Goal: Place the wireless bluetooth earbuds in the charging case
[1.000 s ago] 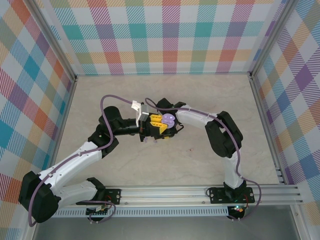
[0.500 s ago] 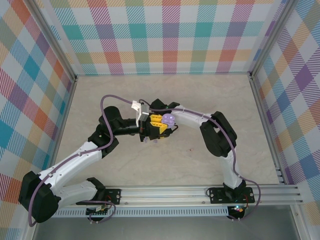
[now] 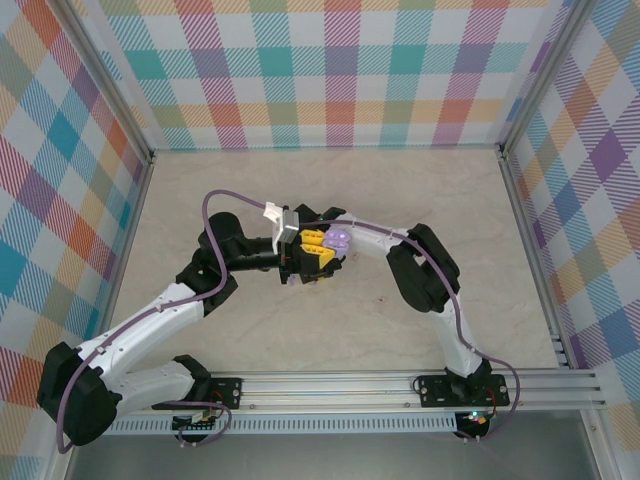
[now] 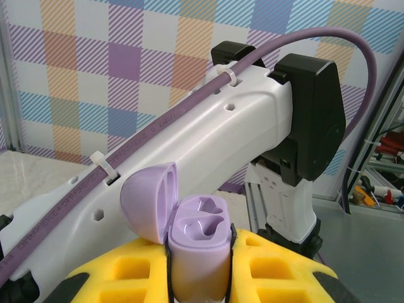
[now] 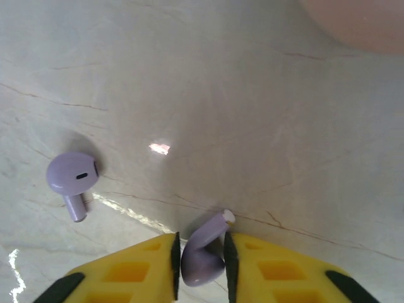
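The left hand [image 4: 199, 268] is pinching the case [image 4: 199, 243] by its lower body between the yellow fingers [image 4: 136, 278]. It is holding the case upright, with the lid [image 4: 148, 202] hanging open to one side and both moulded sockets facing up and empty.

The right hand [image 5: 201, 255] is pressing its fingers onto the bulb of one earbud [image 5: 203, 262], whose stem is poking out ahead of the fingertips toward the tabletop [image 5: 265, 101]. Whether that earbud is clear of the surface cannot be told. The loose earbud [image 5: 72, 178] is lying on the tabletop well to the side of the held one, with its stem pointing toward the hand.

Each earbud is looking tiny, light, hard and glossy. It is likely to squirt out of a pinch that lands off-centre, and to roll on its round head if nudged. The bulb is probably the better place to hold, since that leaves the stem free to lead into a socket. A grip across the stem would be blocking the very part that has to go in first.

The sockets are shaped, so each earbud will probably need turning to match. The case is smooth and rounded too, and pushing down hard on it is risking a slip or a tilt in the left hand.
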Robot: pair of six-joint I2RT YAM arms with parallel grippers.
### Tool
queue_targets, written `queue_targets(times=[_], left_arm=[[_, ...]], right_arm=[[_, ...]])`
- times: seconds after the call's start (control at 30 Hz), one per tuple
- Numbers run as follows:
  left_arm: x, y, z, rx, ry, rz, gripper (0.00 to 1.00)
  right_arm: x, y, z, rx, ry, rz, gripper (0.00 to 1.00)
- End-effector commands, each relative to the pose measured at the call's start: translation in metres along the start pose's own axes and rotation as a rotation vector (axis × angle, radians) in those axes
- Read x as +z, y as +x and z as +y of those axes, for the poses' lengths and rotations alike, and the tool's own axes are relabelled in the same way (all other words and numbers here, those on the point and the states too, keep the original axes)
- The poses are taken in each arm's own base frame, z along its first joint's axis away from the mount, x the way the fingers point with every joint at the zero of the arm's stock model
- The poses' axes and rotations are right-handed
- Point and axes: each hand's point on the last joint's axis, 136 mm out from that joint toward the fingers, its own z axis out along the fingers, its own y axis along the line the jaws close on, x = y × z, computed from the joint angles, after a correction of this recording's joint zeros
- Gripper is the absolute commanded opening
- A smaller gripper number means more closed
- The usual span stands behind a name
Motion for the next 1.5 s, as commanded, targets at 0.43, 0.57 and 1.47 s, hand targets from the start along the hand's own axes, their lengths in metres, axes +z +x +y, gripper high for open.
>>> queue_targets(times=[0.43, 0.57, 1.47], left_arm=[[-0.001, -0.012, 0.001, 0.037, -0.006, -0.026, 0.18], [-0.001, -0.012, 0.002, 0.033, -0.007, -0.025, 0.18], [0.0, -0.009, 0.003, 0.028, -0.011, -0.019, 0.18]], right_arm=[[-0.009, 0.044, -0.095, 0.077, 0.145, 0.071, 0.22], [-0.011, 0.048, -0.105, 0.088, 0.143, 0.073, 0.25], [-0.029, 0.001, -0.084, 0.058, 0.03, -0.049, 0.15]])
